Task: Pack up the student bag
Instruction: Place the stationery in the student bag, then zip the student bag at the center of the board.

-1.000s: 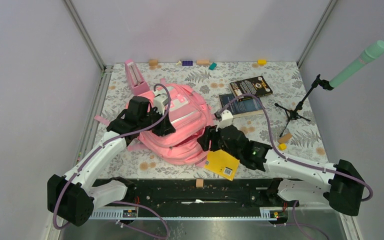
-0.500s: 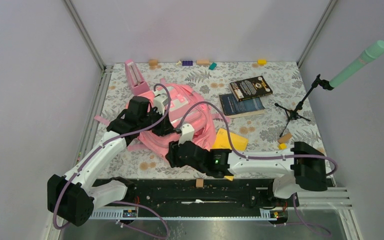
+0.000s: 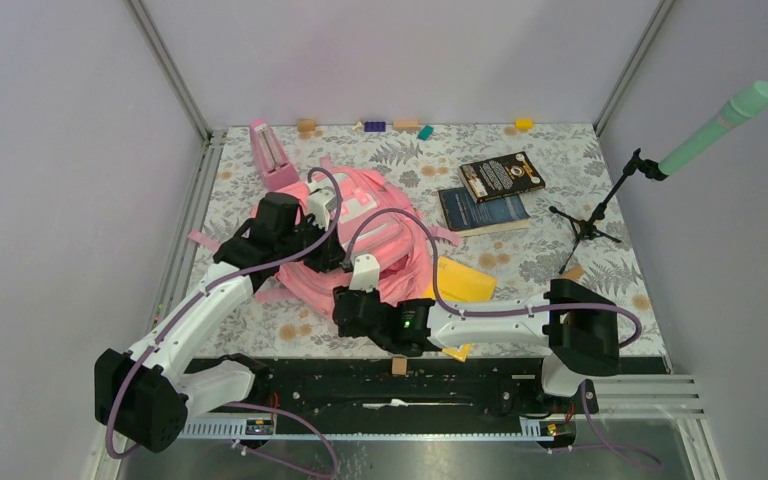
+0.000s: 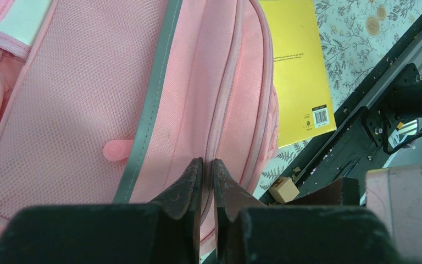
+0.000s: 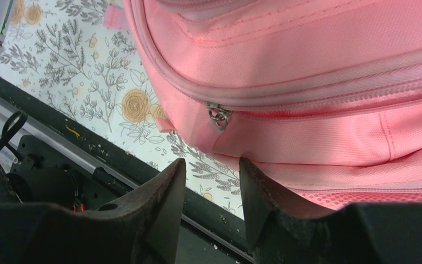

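Observation:
The student bag (image 3: 375, 235), pink with a pale grey strip, lies on the floral table left of centre. My left gripper (image 3: 332, 256) rests on top of it. In the left wrist view this gripper (image 4: 207, 162) is shut on the bag (image 4: 77, 93), pinching the fabric at a zipper seam. My right gripper (image 3: 343, 311) sits at the bag's near edge. In the right wrist view it (image 5: 211, 162) is open with only table and rail between the fingers, just below the bag (image 5: 307, 66) and its metal zipper pull (image 5: 218, 116).
A yellow book (image 3: 460, 283) (image 4: 299, 66) lies against the bag's right side. Two dark books (image 3: 490, 195), a mic stand (image 3: 600, 215) with a mint microphone, a pink metronome (image 3: 272, 155), small blocks (image 3: 400, 125) by the far wall, a wooden cube (image 3: 398, 367) on the front rail.
My right arm swung left across the front of the bag to its near edge, its jaws narrowing. The yellow book, earlier by the right gripper, now lies beside the bag. The left arm stayed put.

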`<state>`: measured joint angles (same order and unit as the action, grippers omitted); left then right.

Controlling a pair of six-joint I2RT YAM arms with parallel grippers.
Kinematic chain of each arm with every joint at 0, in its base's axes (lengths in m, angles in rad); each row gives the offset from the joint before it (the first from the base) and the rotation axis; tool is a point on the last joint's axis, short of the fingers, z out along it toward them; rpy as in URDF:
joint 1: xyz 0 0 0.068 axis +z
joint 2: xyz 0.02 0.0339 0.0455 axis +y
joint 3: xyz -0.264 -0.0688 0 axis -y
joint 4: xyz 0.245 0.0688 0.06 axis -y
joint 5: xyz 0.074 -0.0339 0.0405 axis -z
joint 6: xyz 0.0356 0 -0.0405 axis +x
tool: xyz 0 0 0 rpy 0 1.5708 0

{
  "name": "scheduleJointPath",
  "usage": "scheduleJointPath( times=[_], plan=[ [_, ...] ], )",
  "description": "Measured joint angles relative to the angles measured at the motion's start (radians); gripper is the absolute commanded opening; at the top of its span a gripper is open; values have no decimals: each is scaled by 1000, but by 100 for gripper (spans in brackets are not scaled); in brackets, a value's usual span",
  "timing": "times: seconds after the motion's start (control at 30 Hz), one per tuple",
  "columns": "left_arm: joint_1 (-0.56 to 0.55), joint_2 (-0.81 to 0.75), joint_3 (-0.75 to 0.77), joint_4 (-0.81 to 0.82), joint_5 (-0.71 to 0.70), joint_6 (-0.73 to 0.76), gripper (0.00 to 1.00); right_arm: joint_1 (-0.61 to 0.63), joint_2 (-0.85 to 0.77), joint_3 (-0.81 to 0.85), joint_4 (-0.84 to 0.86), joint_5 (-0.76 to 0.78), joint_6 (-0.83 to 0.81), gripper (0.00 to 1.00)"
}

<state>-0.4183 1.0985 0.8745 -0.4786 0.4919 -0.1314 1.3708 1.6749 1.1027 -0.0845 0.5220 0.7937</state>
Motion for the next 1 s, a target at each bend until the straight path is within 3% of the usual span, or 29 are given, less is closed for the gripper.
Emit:
scheduleJointPath(
  times=[0.17, 0.4, 0.57, 0.93, 1.0],
  plan=[
    [0, 0, 0, 0, 0, 0, 0, 1, 2, 26, -12, 40, -5, 57],
    [-2, 0, 0, 0, 0, 0, 0, 1, 73, 144, -66, 109, -17, 54],
    [-2, 0, 0, -1, -3, 0, 0, 2, 126, 196, -125, 145, -23, 46],
    [-2, 0, 0, 0, -3, 0, 0, 6, 129, 189, -165, 205, -64, 1],
    [-2, 0, 0, 1, -3, 0, 0, 6, 129, 182, -162, 211, -74, 0]
  ],
)
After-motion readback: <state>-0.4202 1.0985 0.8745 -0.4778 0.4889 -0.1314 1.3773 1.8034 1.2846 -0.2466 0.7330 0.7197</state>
